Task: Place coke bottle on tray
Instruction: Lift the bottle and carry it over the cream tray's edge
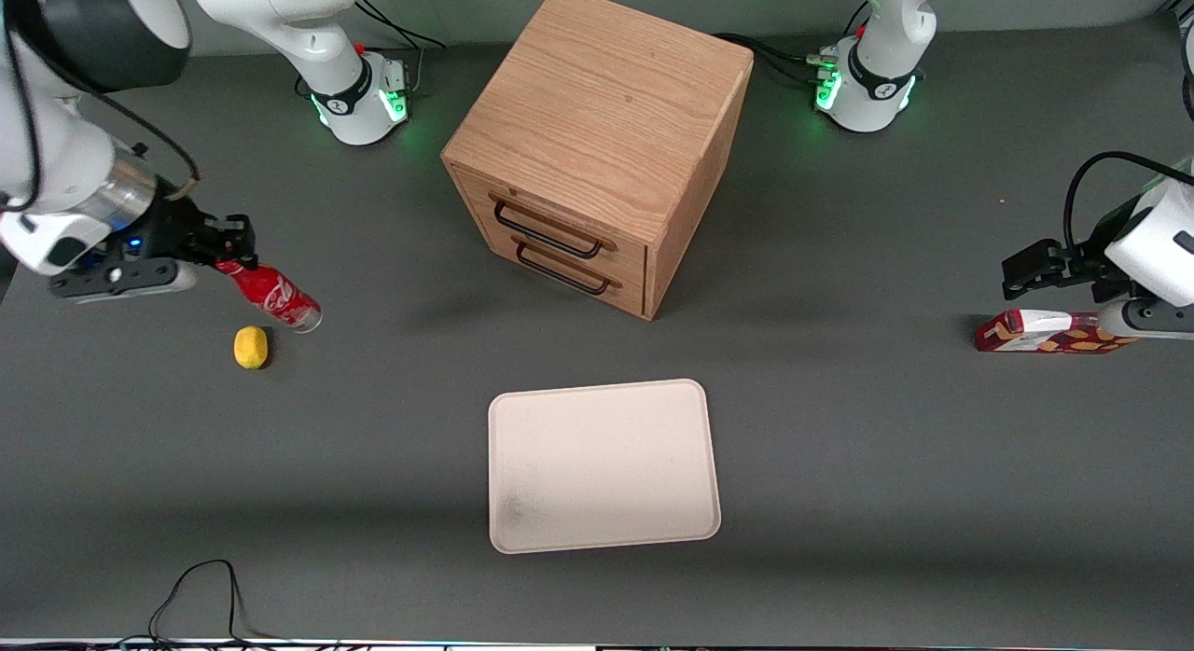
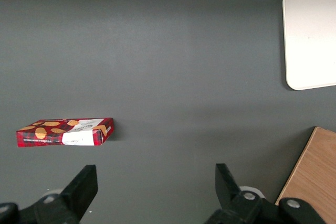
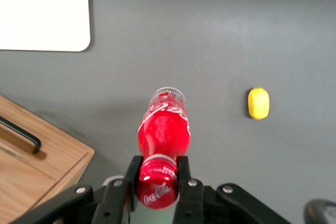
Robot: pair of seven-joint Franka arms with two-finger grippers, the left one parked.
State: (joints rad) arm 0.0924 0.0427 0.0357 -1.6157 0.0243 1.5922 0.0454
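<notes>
The gripper (image 1: 227, 250) is clamped on the cap end of the coke bottle (image 1: 278, 298), which hangs nearly upright above the surface (image 1: 839, 464) at the working arm's end, just beside a lemon (image 1: 250, 346). Because only the neck is pinched, the body could swing or slip out during the carry to the tray (image 1: 603, 464), which lies well apart, nearer the front camera than the wooden drawer cabinet (image 1: 597, 147). Set down this upright, it would likely stand on its base.

Robot lab, bolted arm bases (image 1: 359, 96), grey table (image 1: 839, 464), trailing cables (image 1: 201, 595)
</notes>
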